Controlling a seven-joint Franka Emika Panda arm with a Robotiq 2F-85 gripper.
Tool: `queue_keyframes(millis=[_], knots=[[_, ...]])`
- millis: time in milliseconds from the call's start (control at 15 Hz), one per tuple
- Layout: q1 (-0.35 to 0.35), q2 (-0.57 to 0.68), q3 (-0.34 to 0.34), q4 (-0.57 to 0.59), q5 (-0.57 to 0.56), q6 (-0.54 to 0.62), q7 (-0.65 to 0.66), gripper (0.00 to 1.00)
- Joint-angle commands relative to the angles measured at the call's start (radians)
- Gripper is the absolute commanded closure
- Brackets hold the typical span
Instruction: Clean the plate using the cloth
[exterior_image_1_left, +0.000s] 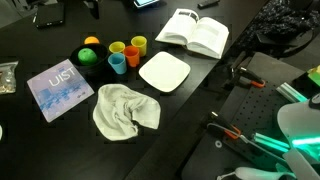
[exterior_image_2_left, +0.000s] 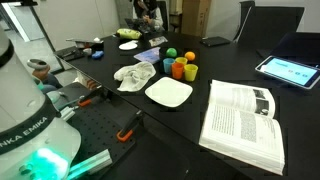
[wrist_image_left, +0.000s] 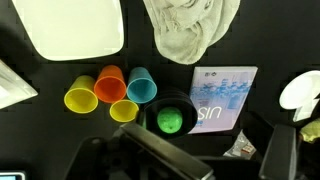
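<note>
White square plate (exterior_image_1_left: 165, 72) lies flat on the dark surface (exterior_image_1_left: 60, 130), with nothing on it that I can make out, so it is open to a wipe from above. Just beside it, with a narrow strip of surface between them in the wrist view, lies the crumpled white cloth (exterior_image_1_left: 125, 108). It is bunched in soft folds rather than spread flat, and those raised folds give a pinch something to close on. Nothing holds either of them.

The tool (wrist_image_left: 190, 160) shows only as dark shapes along the bottom edge of the wrist view; its jaws stand wide apart. It hangs above the things, high over the cloth, not over the cluster of small plastic cups (wrist_image_left: 112, 92) — yellow, orange and blue — or the black bowl with a green ball (wrist_image_left: 171, 120). A pale blue booklet (wrist_image_left: 222, 95) lies beside the bowl.

By my reading the task is not yet begun: the cloth must be fetched first. That calls for coming down on a high fold, clear of the plate's rim. The cups stand near the plate — a broad wiping stroke could knock them — and a light plate may slide under the cloth.
</note>
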Motion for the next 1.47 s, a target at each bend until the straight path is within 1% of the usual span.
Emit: queue_keyframes(millis=[0, 133, 467, 733, 933, 1400], knots=[[0.031, 0.080, -0.019, 0.007, 0.084, 0.064, -0.110, 0.00], [0.027, 0.135, -0.015, 0.003, 0.082, 0.089, -0.148, 0.00], [0.021, 0.279, 0.002, 0.015, 0.067, 0.145, -0.194, 0.00], [0.029, 0.389, 0.014, 0.025, 0.037, 0.205, -0.200, 0.00], [0.044, 0.476, 0.009, 0.046, 0.007, 0.236, -0.194, 0.00], [0.083, 0.653, -0.001, 0.133, -0.071, 0.247, -0.195, 0.00]])
